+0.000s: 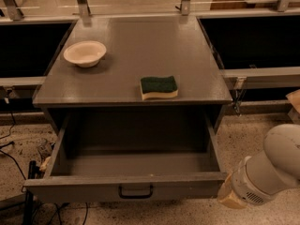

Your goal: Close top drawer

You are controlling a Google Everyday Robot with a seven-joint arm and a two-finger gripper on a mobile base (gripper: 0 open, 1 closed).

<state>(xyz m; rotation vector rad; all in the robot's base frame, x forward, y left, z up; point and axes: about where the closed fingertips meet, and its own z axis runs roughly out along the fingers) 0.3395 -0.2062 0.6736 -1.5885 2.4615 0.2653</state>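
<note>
The top drawer is pulled wide open toward me and it is empty inside. Its flat grey front panel carries a small dark handle at the centre. My white arm comes in from the lower right. The gripper is at the arm's tan end, right by the right end of the drawer's front panel, level with the panel.
On the grey cabinet top lie a cream bowl at the back left and a green-and-yellow sponge near the front edge. Cables lie on the speckled floor at the left. Dark bays flank the cabinet.
</note>
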